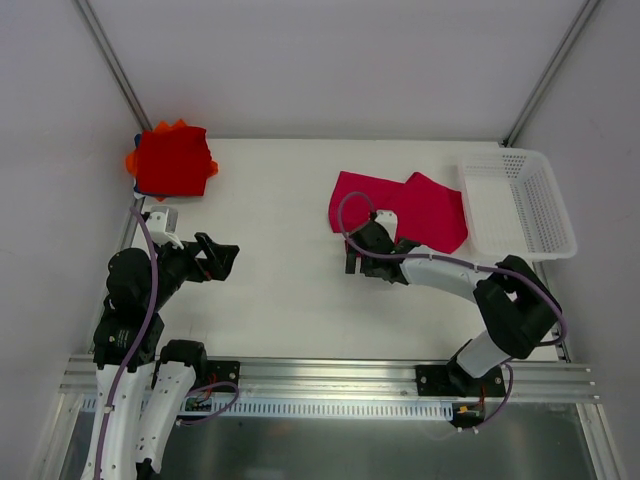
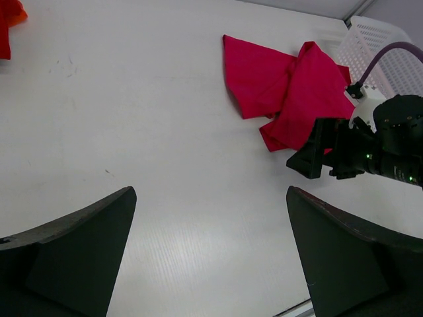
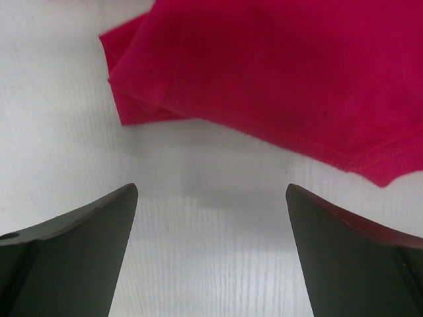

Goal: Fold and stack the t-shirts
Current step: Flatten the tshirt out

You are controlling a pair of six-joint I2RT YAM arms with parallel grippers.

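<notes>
Both jaws stood wide, released, nothing in them. I had the right jaws low over the worktop (image 1: 280, 300), just short of the pink shirt's (image 1: 400, 205) near hem, not touching. The shirt lay crumpled and unfolded right of centre, just beside the basket (image 1: 520, 210). Left jaws hung over bare worktop, well apart from the red stack (image 1: 172, 160) in the far-left corner, orange and blue edges showing.

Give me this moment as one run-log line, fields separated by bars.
left gripper: open, empty | right gripper: open, just short of pink t-shirt | pink t-shirt: crumpled | folded stack: far-left corner
</notes>
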